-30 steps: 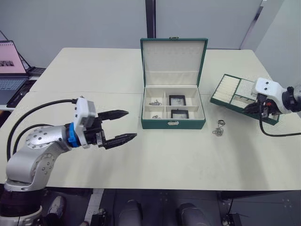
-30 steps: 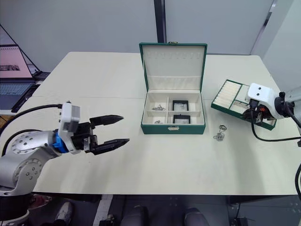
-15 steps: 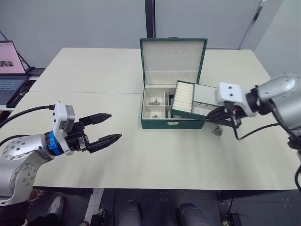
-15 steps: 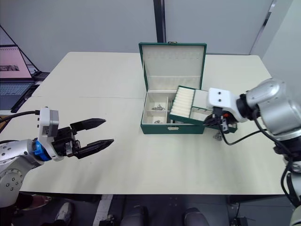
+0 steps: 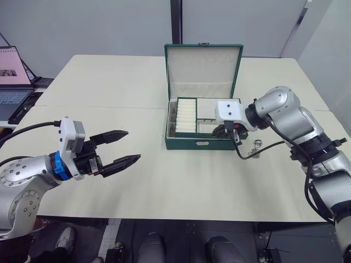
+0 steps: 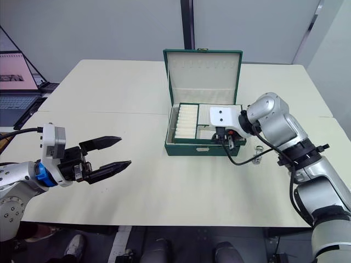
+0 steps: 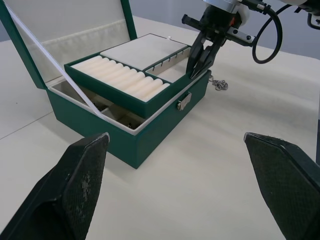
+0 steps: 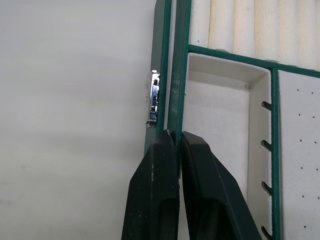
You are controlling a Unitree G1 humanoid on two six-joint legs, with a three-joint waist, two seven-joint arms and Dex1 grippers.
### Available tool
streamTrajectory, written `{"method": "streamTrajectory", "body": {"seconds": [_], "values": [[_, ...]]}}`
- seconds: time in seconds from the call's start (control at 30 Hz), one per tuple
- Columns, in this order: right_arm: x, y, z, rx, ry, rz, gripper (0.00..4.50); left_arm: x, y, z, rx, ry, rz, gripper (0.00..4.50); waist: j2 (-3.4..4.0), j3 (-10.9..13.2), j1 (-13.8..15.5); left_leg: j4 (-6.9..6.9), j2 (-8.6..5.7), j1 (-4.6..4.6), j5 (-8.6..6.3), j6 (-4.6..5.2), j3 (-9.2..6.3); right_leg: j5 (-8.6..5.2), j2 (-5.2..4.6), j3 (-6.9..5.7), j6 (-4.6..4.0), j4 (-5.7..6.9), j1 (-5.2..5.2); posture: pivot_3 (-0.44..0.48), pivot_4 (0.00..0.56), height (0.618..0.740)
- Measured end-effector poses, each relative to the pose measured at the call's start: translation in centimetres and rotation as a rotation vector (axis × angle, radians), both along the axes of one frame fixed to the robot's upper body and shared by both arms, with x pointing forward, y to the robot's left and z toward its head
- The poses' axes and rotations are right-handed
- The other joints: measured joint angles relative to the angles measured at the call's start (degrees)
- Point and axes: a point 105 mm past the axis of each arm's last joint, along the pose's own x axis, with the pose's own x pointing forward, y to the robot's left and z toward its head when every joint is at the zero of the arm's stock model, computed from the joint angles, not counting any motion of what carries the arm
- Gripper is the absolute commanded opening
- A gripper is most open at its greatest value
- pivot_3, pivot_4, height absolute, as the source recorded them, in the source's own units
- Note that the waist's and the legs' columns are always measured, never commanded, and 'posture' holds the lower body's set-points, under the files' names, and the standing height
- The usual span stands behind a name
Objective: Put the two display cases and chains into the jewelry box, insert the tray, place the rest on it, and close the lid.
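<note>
Step in hand: the tray (image 7: 131,70) is being seated into the jewelry box (image 5: 202,143), which sits in the centre of the head views; judged from the pictures, insertion is nearly done but not finished.

Right gripper: the right gripper (image 7: 200,61) is clamped on the tray's green rim at its front edge, near the box's front right corner. In the right wrist view its two black fingers (image 8: 159,175) pinch the thin rim between them.

Key relation: the tray lies directly over the box opening, its long axis running along the box's long axis, left to right in the head views. In the left wrist view it sits tilted, the ring-roll end raised above the box rim, so the coming move looks like a lowering and levelling, then a release.

Left gripper: the left gripper (image 5: 123,147) hovers at the lower left of the head views, fingers wide apart, holding nothing and well apart from the box. The right arm is the one at the work.

Box contents: the tray covers most of the inside; a strip of lower compartments shows beneath its raised end, their contents too dark to make out.

Tray contents: cream ring rolls (image 5: 186,115) at its left end, open compartments to the right; nothing lies in them.

Lid: the lid (image 5: 203,70) stands upright behind the box, cream side forward.

Left on the table: a small metal chain piece (image 5: 255,149) lies just right of the box.
</note>
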Motion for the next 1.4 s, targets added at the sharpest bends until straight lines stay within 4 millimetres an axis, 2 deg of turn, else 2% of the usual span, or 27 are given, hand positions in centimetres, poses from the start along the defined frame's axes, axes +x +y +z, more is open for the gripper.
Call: {"method": "streamTrajectory", "body": {"seconds": [0.2,0.63,1.4], "values": [[0.4,0.4,-0.7,-0.004,0.01,0.019,0.01,0.0,-0.1,0.1,0.004,-0.007,0.0,4.5,0.0,0.0,0.0,0.0,0.0,0.0,0.0,0.0,0.0,0.0,0.0,0.0,0.0,0.02,0.0,0.0,0.15,0.74],[0.6,1.7,-0.7,0.006,0.011,0.043,0.01,0.0,-0.4,0.2,0.009,-0.014,0.002,4.5,-0.01,0.0,0.0,-0.01,0.01,0.0,0.0,0.0,0.0,0.0,0.01,0.0,0.0,0.05,-0.02,0.0,0.15,0.74],[0.7,2.4,0.3,0.051,0.02,0.03,0.01,0.2,-1.1,0.0,0.011,-0.006,-0.024,4.5,-0.02,0.0,0.0,-0.02,0.01,0.0,0.0,0.0,0.01,0.0,0.02,0.01,0.0,0.06,-0.04,0.0,0.15,0.74]]}}
